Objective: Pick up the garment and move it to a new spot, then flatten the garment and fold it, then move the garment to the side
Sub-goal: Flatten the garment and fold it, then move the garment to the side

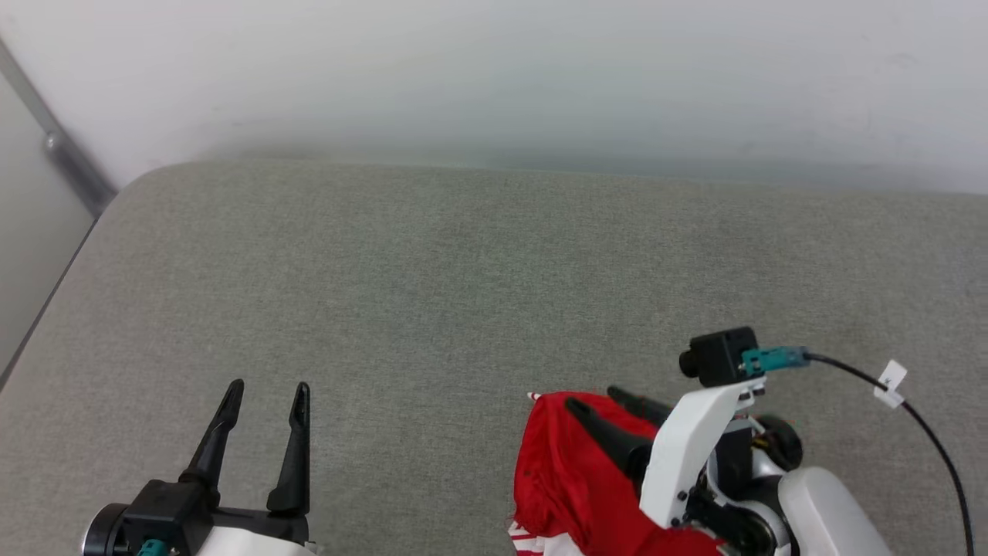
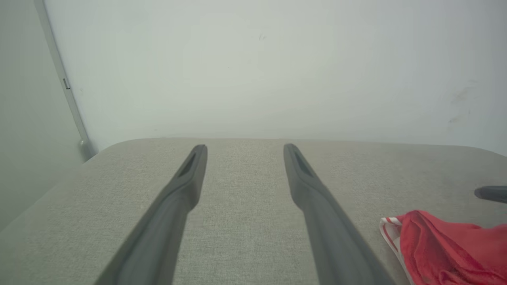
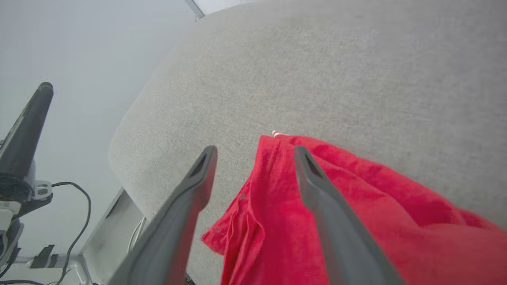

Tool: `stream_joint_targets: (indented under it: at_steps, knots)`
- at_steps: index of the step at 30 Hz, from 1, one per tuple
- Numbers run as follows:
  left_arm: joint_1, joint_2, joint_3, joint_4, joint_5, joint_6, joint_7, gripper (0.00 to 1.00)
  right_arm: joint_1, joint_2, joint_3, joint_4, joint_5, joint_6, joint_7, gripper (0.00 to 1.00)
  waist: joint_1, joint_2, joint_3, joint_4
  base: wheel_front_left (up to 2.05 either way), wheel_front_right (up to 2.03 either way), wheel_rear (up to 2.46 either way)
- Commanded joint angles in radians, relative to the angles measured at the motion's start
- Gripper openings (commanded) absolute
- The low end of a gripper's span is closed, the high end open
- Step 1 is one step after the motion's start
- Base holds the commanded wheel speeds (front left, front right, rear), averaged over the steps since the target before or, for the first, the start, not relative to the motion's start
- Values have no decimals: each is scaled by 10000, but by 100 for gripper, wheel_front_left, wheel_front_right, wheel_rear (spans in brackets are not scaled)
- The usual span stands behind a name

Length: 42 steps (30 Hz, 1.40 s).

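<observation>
Sitting bunched on the grey upholstered surface (image 1: 463,270), near-right: red jersey (image 1: 563,471). Right gripper (image 1: 593,397) is over it, fingers spread, gripping nothing. Left gripper (image 1: 268,386) is spread, empty, well apart. Likely between placing and flattening; next, pinch the cloth edges and spread.

There is one garment (image 1: 571,471), red. The robot has two hands, one left hand (image 1: 268,386) and one right hand (image 1: 592,396). Each hand has two long dark fingers (image 1: 293,448), which makes four in all. One grey cloth-covered table (image 1: 432,278) lies beneath them. On the right wrist sits one small black camera (image 1: 722,357). It has one teal plug (image 1: 772,359) and one black cable (image 1: 926,425), and one white tag (image 1: 891,384) is on that cable. Behind stands one pale wall (image 1: 494,69), with one metal strip (image 1: 69,158) running along it.
</observation>
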Motion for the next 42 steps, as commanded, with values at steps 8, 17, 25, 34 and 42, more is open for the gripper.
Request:
stream_joint_targets:
  at_steps: [8, 17, 25, 34, 42]
  knots:
    - [-154, -1, -22, -88, -21, -9, -36, 100, -1122, -1032, -1268, -1105, -3472, -4, -1330, 100, 0, 0, -8, -868, 0, 0, 0]
    - [-348, -105, -162, -148, -117, -9, -34, 100, -488, -2237, -2371, -1418, -4782, -4, -3805, 100, 0, 0, 227, -1184, 0, 0, 0]
    - [-288, -162, -239, -219, -219, -9, -36, 100, 925, -1585, -3398, -2006, -4614, -4, -5627, 100, 0, 0, 311, -1195, 0, 0, 0]
    - [-109, -216, -307, -296, -163, -9, -36, 100, 1785, -948, -3525, -2269, -4729, -4, -6351, 100, 0, 0, 278, -1163, 0, 0, 0]
    - [-184, -197, -334, -312, -157, -9, -36, 100, 1882, -856, -3500, -2313, -4770, -4, -6263, 100, 0, 0, 316, -1103, 0, 0, 0]
